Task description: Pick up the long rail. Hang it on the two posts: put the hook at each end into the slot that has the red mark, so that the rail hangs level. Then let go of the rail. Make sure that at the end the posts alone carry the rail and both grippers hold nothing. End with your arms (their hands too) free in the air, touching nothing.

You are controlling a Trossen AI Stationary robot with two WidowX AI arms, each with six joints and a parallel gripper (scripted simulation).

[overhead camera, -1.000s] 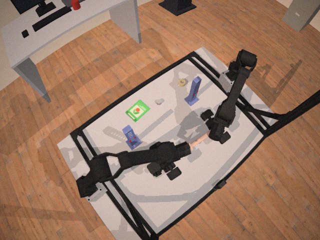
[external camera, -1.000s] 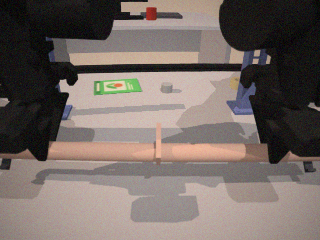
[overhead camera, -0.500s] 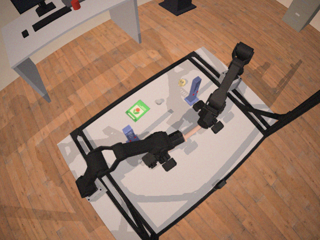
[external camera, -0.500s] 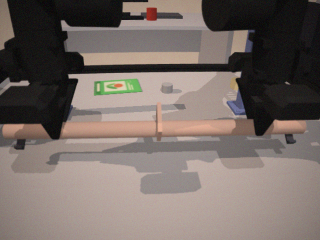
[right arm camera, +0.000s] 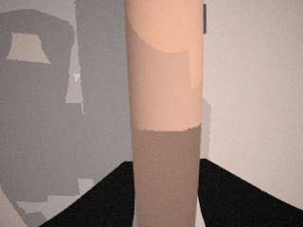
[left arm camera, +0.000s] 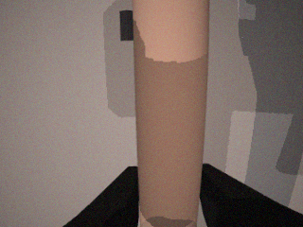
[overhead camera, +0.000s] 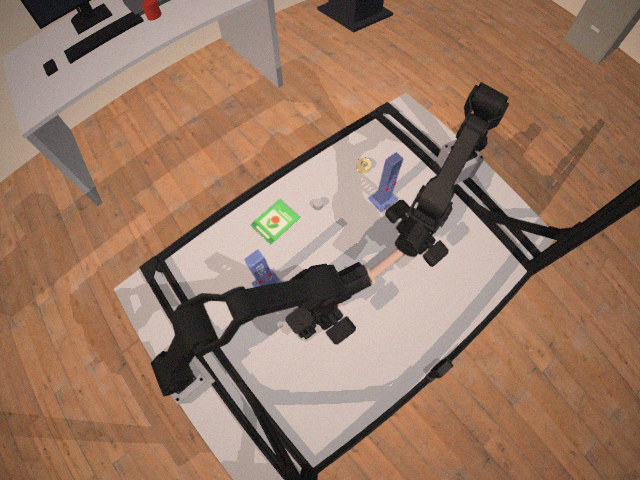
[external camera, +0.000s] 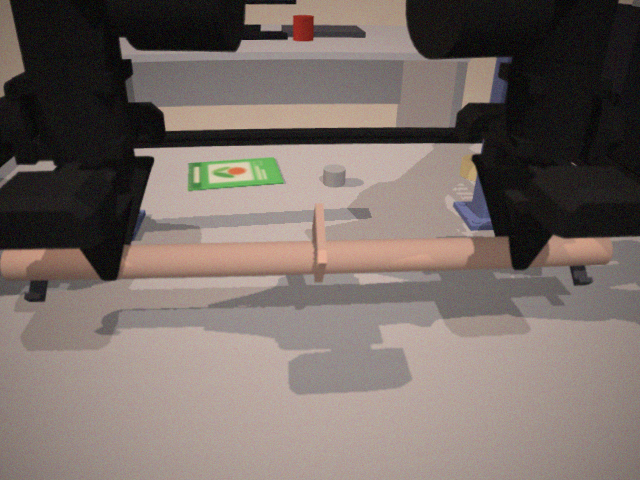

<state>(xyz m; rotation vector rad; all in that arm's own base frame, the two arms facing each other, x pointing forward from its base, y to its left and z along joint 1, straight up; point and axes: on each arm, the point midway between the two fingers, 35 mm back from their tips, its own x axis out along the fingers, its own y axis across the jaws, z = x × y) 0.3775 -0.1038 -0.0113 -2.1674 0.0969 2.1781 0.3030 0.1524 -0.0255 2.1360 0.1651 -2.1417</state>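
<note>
Rail (overhead camera: 386,266) (external camera: 222,259) (left arm camera: 171,113) (right arm camera: 163,95) level above the tabletop (overhead camera: 392,330) (external camera: 330,434), left hand (overhead camera: 321,324) (external camera: 111,258) (left arm camera: 170,165) and right hand (overhead camera: 416,232) (external camera: 516,250) (right arm camera: 165,170) both clamped round it, away from the posts (overhead camera: 259,266) (overhead camera: 388,178).

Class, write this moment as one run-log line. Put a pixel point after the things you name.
salmon-pink cylindrical rail (overhead camera: 386,266) (external camera: 222,259) (left arm camera: 171,113) (right arm camera: 166,95): off the table | black left gripper (left arm camera: 170,189) and black right gripper (right arm camera: 165,170): shut on it | blue upright posts (overhead camera: 261,267) (overhead camera: 390,173): not yet carrying it
</note>
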